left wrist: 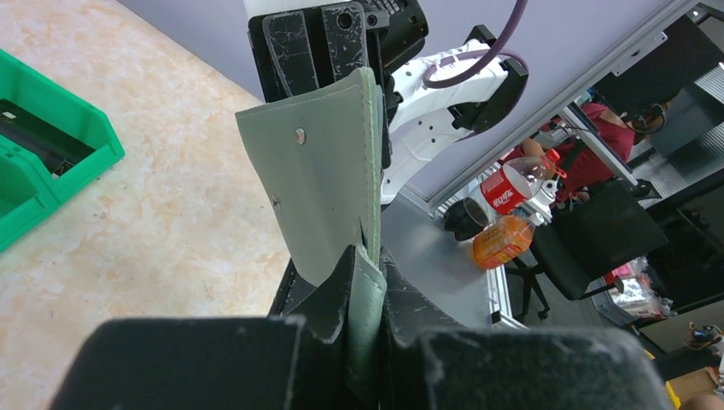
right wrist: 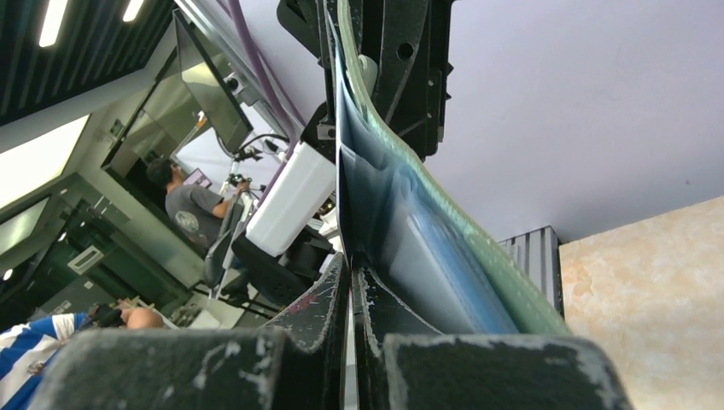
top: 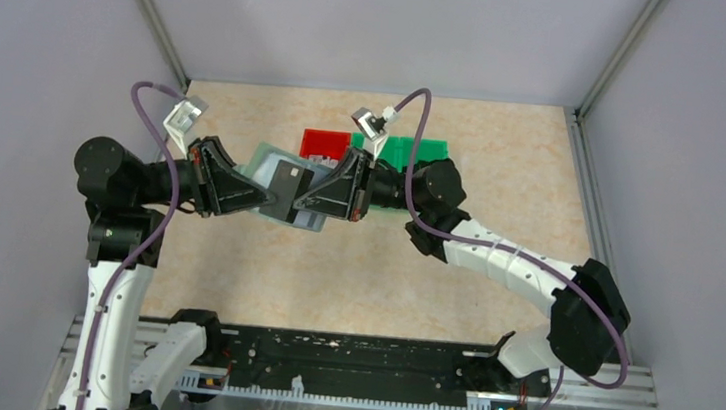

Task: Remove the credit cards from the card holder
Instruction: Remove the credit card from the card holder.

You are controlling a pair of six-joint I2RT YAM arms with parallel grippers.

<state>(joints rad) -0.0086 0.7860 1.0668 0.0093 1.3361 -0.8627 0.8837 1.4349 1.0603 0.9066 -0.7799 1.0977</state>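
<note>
The grey-green card holder (top: 263, 161) hangs open in the air over the middle of the table, between both arms. My left gripper (top: 264, 199) is shut on its left edge; in the left wrist view the green flap (left wrist: 329, 179) rises from my pinched left gripper (left wrist: 369, 295). A dark grey-black credit card (top: 287, 186) lies across the holder's pale blue inside (right wrist: 427, 256). My right gripper (top: 301, 201) is shut on the card's right end. Seen edge-on, the thin card (right wrist: 339, 213) runs down into my closed right gripper (right wrist: 351, 278).
A red bin (top: 325, 143) and a green bin (top: 414, 152) stand on the table just behind the grippers. The green bin (left wrist: 43, 162) also shows at the left of the left wrist view. Grey walls enclose the table on three sides.
</note>
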